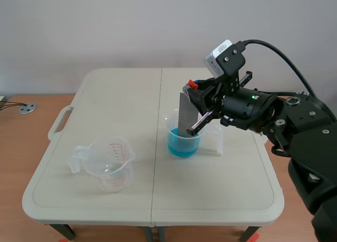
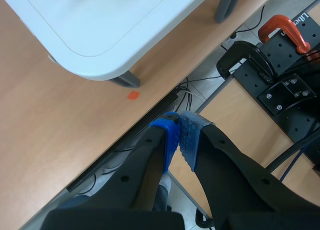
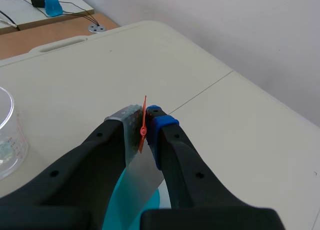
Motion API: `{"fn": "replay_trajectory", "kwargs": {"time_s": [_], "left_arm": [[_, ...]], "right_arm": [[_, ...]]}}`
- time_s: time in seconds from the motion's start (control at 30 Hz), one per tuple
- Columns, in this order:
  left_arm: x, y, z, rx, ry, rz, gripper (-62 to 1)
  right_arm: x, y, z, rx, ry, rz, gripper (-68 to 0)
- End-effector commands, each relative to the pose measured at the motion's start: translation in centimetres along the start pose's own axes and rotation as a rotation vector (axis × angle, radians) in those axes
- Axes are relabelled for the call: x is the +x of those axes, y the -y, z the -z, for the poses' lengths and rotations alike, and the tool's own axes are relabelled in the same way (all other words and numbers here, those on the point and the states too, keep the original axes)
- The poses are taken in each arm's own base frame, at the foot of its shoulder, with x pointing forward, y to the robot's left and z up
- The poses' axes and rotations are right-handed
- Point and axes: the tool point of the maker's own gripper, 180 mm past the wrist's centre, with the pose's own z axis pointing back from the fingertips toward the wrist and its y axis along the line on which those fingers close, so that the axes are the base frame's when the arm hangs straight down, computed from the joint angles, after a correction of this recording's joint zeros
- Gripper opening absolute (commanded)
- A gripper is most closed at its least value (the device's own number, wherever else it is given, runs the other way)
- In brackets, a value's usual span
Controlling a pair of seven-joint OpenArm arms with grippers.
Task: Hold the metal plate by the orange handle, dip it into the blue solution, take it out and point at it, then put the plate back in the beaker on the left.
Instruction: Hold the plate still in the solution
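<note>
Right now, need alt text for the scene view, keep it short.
The right gripper holds the metal plate nearly upright by its orange handle, its lower end inside the beaker of blue solution near the middle of the table. An empty clear beaker stands on the left.

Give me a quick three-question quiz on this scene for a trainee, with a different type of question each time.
1. True or false: the flat grey metal plate has its lower end inside the clear beaker of blue solution.
2. The right gripper is: A open; B shut on the plate's orange handle; C shut on nothing.
3. Fill in: the empty clear measuring beaker with red markings stands on the white folding table, in the scene view to the ____ of the blue one.
Key: 1 true; 2 B; 3 left.
</note>
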Motion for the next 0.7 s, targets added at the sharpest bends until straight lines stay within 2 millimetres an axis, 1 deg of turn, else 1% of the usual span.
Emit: {"fn": "replay_trajectory", "kwargs": {"time_s": [0.0,0.67], "left_arm": [[0.51,-0.2,0.05,0.01,0.022,-0.006,-59.2],[0.51,-0.2,0.05,0.01,0.022,-0.006,-59.2]], "right_arm": [[-0.34,-0.18,0.11,0.018,-0.019,-0.003,-66.2],[-0.19,-0.18,0.12,0.018,-0.011,-0.004,-66.2]]}}
